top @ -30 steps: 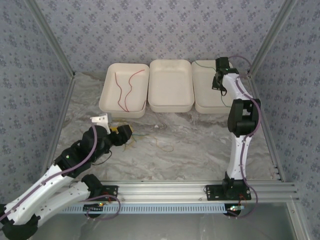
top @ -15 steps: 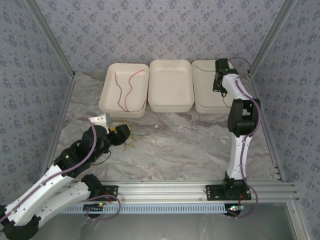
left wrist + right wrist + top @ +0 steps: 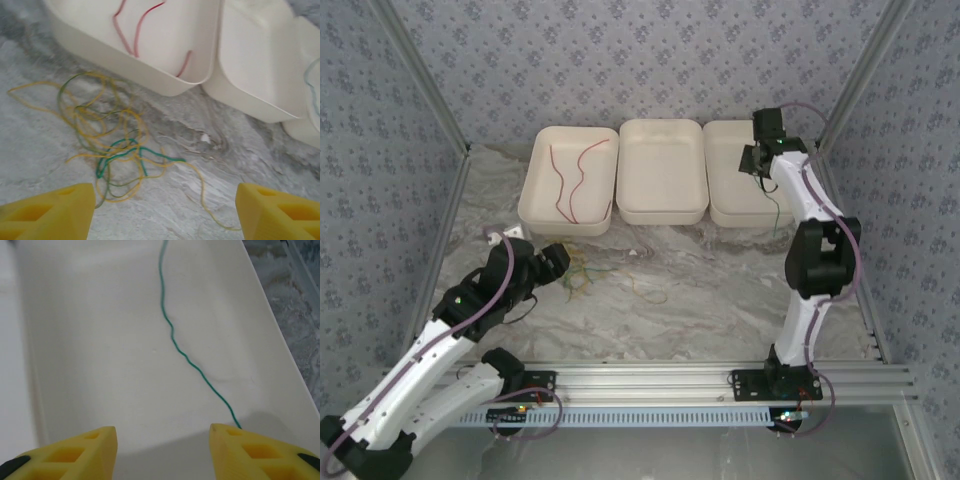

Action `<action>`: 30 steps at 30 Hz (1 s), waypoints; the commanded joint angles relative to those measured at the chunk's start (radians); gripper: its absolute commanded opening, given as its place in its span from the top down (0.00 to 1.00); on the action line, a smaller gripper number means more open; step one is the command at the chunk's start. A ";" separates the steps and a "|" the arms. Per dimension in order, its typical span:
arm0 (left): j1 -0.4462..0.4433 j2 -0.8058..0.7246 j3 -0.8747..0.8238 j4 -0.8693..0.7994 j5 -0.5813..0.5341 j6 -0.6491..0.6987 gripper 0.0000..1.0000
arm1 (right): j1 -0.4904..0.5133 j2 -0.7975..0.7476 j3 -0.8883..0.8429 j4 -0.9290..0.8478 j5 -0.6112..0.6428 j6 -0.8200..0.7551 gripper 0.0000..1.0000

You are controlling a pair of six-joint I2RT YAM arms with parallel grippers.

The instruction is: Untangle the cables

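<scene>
Three trays (image 3: 663,170) line the far edge, table (image 3: 720,290) bare right of mid. We see green cable (image 3: 175,340) lengthwise in right tray (image 3: 90,340), tangle (image 3: 112,145) before left gripper (image 3: 165,200); it and right gripper (image 3: 162,435) gape wide, empty.

Enclosure viewed from above, with the surface (image 3: 720,300), a grey-white marble-patterned sheet, as reference. Behind its far edge stands the back wall (image 3: 650,60), papered grey-blue with a small repeating floral motif. The left wall (image 3: 370,180) and right wall (image 3: 920,180), in the same paper, rise at its sides. A left post (image 3: 420,72) and a right post (image 3: 865,65) of bare aluminium slant up from its far corners. A slotted aluminium rail (image 3: 660,378) bounds its near edge, with a pale slotted strip (image 3: 650,416) just nearer. Lighting is even and diffuse, and shadows on the surface are soft.
</scene>
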 commanded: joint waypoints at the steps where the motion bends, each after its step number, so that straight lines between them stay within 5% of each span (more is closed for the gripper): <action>1: 0.108 0.054 -0.007 -0.034 0.136 -0.023 0.26 | 0.072 -0.155 -0.102 0.094 -0.044 0.030 0.45; 5: 0.204 0.096 -0.073 0.060 0.254 -0.034 0.27 | 0.110 -0.262 -0.215 0.103 -0.029 0.046 0.46; 14: 0.216 0.102 -0.140 0.125 0.265 -0.060 0.30 | 0.007 -0.471 -0.450 0.114 -0.076 0.097 0.51; 18: 0.216 0.102 -0.145 0.144 0.282 -0.066 0.31 | -0.116 -0.447 -0.528 0.095 -0.051 0.161 0.48; 21: 0.215 0.099 -0.157 0.163 0.300 -0.070 0.32 | -0.223 -0.383 -0.597 0.160 -0.149 0.162 0.46; 30: 0.215 0.077 -0.174 0.171 0.318 -0.065 0.34 | -0.302 -0.196 -0.600 0.261 -0.380 0.081 0.49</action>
